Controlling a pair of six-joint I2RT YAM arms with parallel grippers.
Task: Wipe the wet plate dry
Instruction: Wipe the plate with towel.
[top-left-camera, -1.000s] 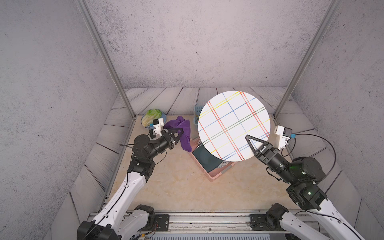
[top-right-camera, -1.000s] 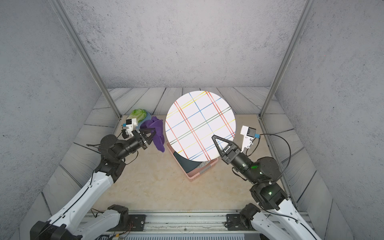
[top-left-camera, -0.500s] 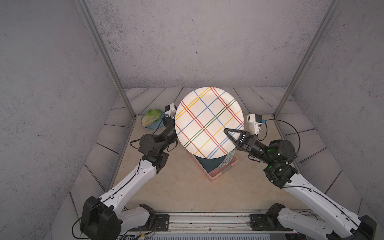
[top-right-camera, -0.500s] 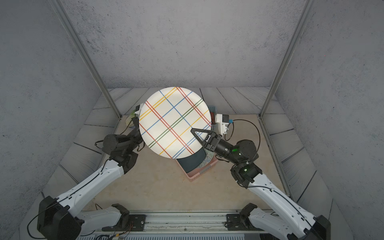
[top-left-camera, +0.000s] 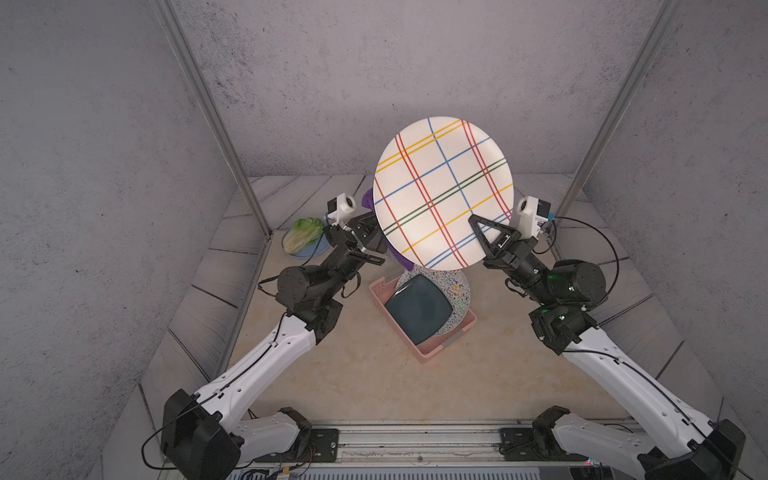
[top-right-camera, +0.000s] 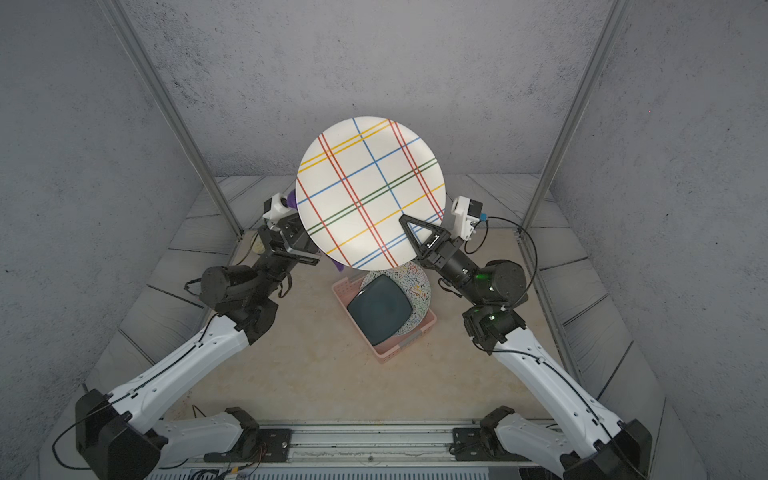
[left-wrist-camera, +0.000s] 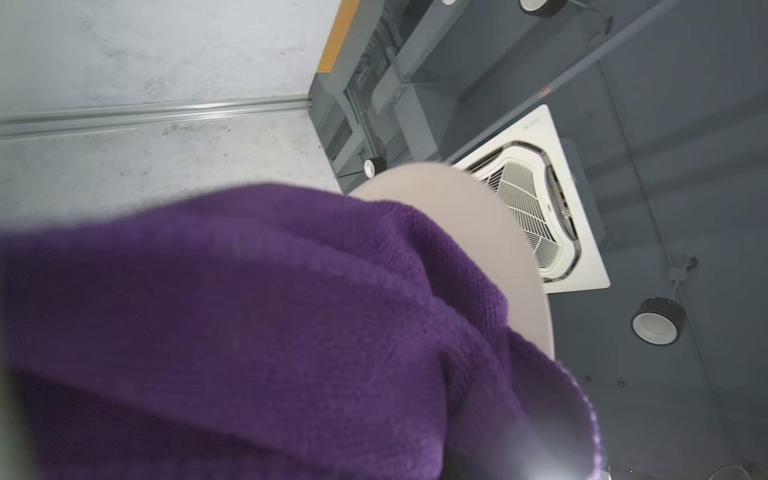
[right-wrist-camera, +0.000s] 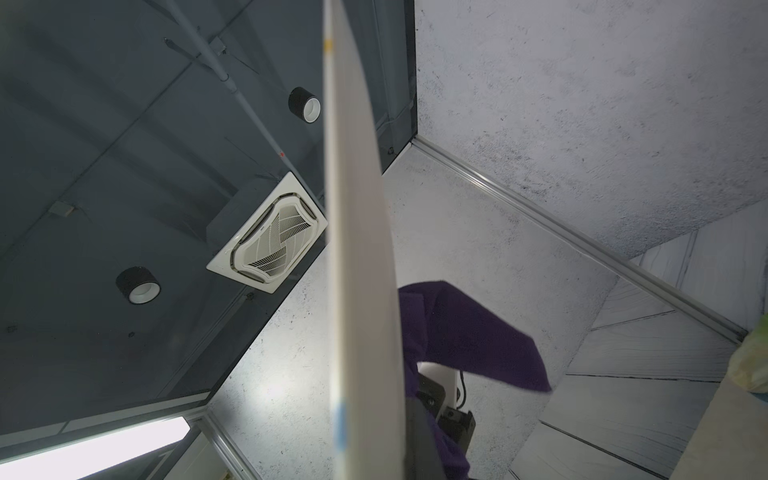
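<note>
Left wrist view: the purple cloth (left-wrist-camera: 249, 332) fills most of the frame, lying against the pale back of the striped plate (left-wrist-camera: 478, 232). In both top views the plate is raised on edge above the pink basket (top-left-camera: 432, 356), its striped face toward the camera. The right pincer (top-left-camera: 473, 220) is clamped on its lower rim. The left pincer (top-left-camera: 371, 232), partly behind the plate, is closed on the cloth.

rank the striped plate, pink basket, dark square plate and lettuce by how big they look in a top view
1. striped plate, though it is held up nearer the camera, which inflates it
2. pink basket
3. dark square plate
4. lettuce
</note>
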